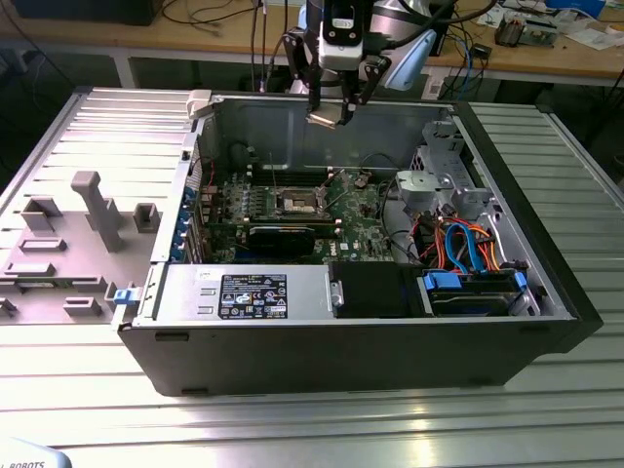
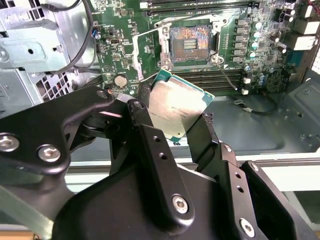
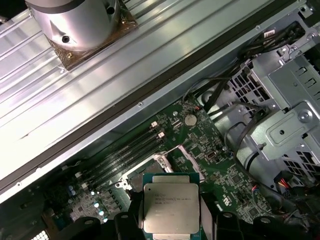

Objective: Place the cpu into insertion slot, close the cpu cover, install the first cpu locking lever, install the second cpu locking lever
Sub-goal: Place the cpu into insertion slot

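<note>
1. Exterior view: the gripper [image 1: 331,112] hangs at the upper middle of the frame, above the back wall of the open computer case [image 1: 370,351] that lies on the desk [image 1: 292,419]. It holds a pale flat piece, the cpu [image 1: 325,119], well above the green motherboard [image 1: 361,219]. The insertion slot [image 1: 299,203] sits near the frame's middle, empty.

2. Second wrist view: the gripper is clamped on the cpu [image 2: 175,112], with black fingers [image 2: 137,112] pressing on opposite edges. The chip is a small square with a dull silver-grey metal top and a thin green border, and it sits turned at an angle to the slot [image 2: 190,44]. The slot's coppery contact field lies bare.

3. First wrist view: the cpu [image 3: 171,207] faces the camera with its metal top flat and clean and faint print across it. The motherboard [image 3: 210,155] lies beyond it.

4. Risks, as I judge them: the hold is on thin edges only, so the chip could slip or twist. If it goes down skewed or wrongly turned, it could bend the slot's fine contacts. A drop from this height could damage the board.
</note>
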`<state>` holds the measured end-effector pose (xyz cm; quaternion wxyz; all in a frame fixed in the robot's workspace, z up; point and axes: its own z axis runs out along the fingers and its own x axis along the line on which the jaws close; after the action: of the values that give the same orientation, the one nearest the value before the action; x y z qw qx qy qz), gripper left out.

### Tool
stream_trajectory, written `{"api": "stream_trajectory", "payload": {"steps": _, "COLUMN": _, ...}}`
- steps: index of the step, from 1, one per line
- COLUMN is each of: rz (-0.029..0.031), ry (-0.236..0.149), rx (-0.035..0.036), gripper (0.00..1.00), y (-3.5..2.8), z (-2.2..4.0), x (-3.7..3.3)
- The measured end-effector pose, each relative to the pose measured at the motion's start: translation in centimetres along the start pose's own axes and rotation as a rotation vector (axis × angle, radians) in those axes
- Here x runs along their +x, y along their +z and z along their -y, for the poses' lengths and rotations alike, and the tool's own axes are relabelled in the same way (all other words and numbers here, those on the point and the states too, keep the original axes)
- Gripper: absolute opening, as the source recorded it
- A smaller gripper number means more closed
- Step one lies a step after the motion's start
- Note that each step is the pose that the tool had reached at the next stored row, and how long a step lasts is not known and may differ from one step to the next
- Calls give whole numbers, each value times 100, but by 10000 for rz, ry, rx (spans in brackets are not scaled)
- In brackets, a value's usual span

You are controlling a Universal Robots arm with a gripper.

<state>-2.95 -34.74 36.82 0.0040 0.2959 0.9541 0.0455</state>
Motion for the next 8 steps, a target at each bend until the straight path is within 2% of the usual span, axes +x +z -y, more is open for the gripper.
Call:
{"api": "stream_trajectory", "payload": {"steps": 6, "rz": 83, "ry": 923, "rx": -16, "gripper": 54, "y": 5, "z": 1, "x": 0}}
{"api": "stream_trajectory", "payload": {"steps": 8, "rz": 87, "ry": 965, "rx": -17, "gripper": 54, "y": 5, "z": 1, "x": 0}}
